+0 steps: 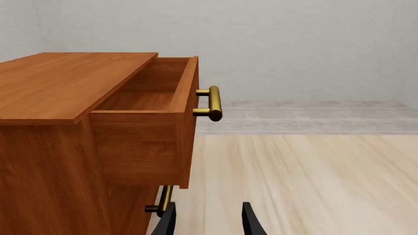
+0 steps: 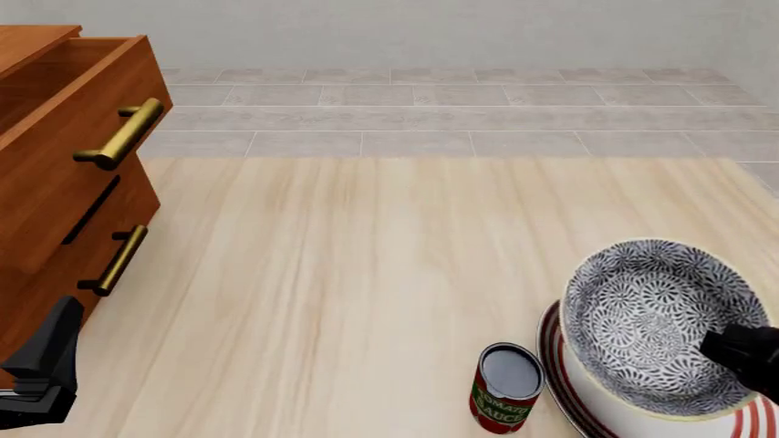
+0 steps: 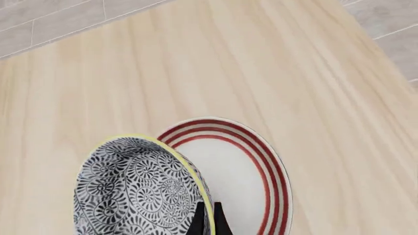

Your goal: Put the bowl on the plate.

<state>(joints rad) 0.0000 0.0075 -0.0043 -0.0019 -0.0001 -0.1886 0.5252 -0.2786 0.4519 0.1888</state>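
The round deep bowl with its dense blue-grey and white floral pattern and pale yellowish rim [image 2: 658, 327] is already over the large flat white plate ringed in red [image 3: 265, 171], and the right tool [image 3: 207, 219] has its two dark fingers pinched on the bowl's rim, one inside and one outside. In the right wrist view the bowl sits tilted and overlaps only one side of the plate, with much of the plate's white centre bare beside it; whether its base touches the plate or hangs just above cannot be told. So the carrying looks mostly done (the bowl has reached its target), and what seems left is to centre it, lower it flat and let go.

A small red-labelled tin can [image 2: 506, 399] stands on the pale wooden counter [image 2: 365, 274] just beside the plate's edge, near enough that a sideways shift could nudge it.

The left tool [image 1: 207, 219] is idle with its fingers spread apart and nothing between them, facing a brown wooden cabinet with brass handles [image 1: 78, 122] whose top drawer is pulled out.
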